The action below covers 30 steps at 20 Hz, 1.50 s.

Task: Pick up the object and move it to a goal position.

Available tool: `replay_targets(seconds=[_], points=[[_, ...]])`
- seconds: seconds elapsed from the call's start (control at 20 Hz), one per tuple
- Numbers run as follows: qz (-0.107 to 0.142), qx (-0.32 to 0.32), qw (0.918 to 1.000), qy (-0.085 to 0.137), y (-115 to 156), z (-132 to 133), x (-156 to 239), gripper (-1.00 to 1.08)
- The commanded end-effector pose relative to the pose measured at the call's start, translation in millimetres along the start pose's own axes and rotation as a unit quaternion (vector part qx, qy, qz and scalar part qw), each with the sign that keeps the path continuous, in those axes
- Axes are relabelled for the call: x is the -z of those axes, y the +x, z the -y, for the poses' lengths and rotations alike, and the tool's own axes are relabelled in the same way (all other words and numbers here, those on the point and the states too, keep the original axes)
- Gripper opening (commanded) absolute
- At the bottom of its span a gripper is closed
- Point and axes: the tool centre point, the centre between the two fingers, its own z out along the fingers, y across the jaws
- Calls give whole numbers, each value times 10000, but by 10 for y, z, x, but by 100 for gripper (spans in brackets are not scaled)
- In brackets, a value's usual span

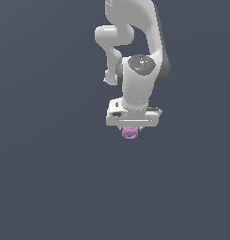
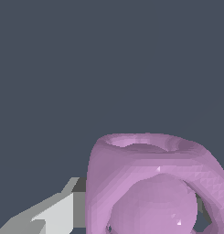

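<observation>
The object (image 1: 130, 133) is a small pink-purple rounded piece, much narrower than the white hand above it. In the exterior view it sits directly under my downward-pointing gripper (image 1: 130, 131), between the fingers. In the wrist view the object (image 2: 150, 178) fills the lower part of the picture as a hollow lumpy shell with a rounded core. One white finger (image 2: 54, 215) presses its grey pad against the object's side. A dark bit of the other finger shows on the opposite side. The gripper (image 2: 141, 212) is shut on the object.
The white arm (image 1: 137, 42) rises from the gripper to the top of the exterior view. Around it is only plain dark grey-blue ground (image 1: 50, 178). No goal marker shows in either view.
</observation>
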Motion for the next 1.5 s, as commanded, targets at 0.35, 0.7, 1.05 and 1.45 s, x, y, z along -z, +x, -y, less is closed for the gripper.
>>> replay_targets(seconds=[0.35, 0.7, 1.05, 1.45], points=[[4, 0, 10000, -1, 440, 69, 671, -100], [7, 1, 10000, 0, 703, 112, 1046, -100], [7, 1, 10000, 0, 921, 145, 1352, -100], [7, 1, 10000, 0, 1117, 176, 1619, -100]])
